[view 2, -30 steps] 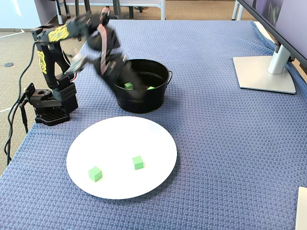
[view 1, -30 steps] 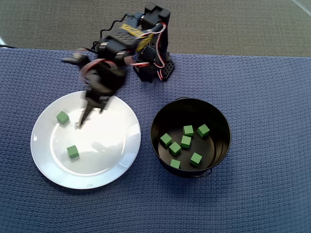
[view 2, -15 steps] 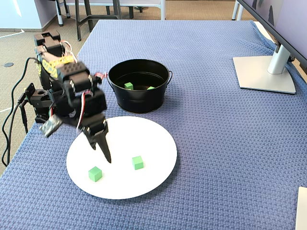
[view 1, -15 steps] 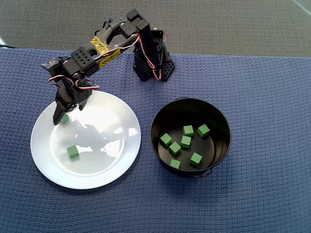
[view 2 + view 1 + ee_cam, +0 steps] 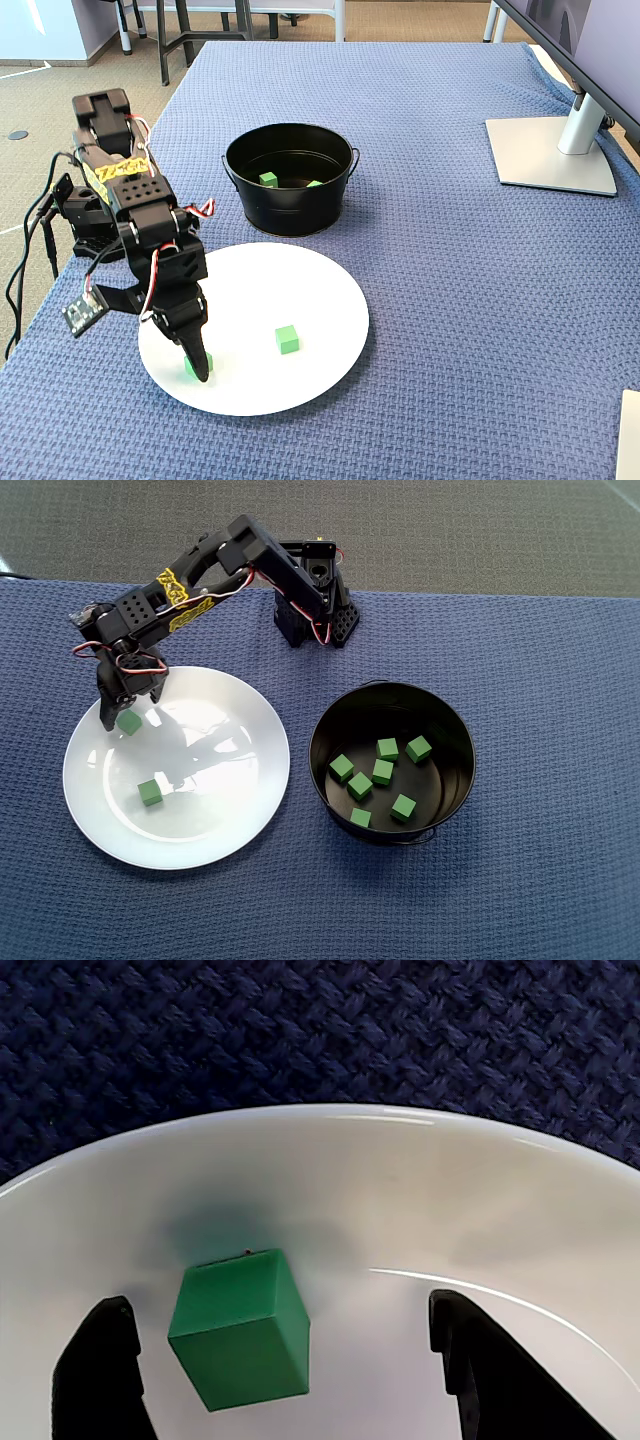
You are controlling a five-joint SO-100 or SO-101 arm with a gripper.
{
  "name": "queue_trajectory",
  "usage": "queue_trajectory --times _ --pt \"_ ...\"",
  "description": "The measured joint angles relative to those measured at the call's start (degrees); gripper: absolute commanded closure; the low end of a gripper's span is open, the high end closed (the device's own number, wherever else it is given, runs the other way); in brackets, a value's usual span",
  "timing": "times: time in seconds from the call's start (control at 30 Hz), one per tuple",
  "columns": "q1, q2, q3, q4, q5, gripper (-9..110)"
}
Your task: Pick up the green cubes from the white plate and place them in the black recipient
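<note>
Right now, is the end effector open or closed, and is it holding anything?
End effector: open, holding nothing; its fingers straddle a green cube on the plate.

I see the white plate, round and glossy, lying flat at about 9 o'clock from the black recipient, a round tall-walled pot standing upright just beside it. Two green cubes remain on the plate: one near its rim at 10 o'clock, sitting slightly skewed in the wrist view, and one toward 8 o'clock. I count seven more green cubes clustered loosely on the pot's floor.
</note>
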Motion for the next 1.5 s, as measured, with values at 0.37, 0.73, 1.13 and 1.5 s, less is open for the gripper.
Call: queue_trajectory --times 0.37,0.73,1.13,1.5 --pt "-3.52 -5.89 -11.43 6.77 0.62 76" --pt "-5.10 -7.65 -14.33 9.84 -5.98 77" --pt "-4.83 -7.65 -15.38 10.28 -16.35 77" --pt "-2.29 -8.35 -16.17 9.14 -18.81 81"
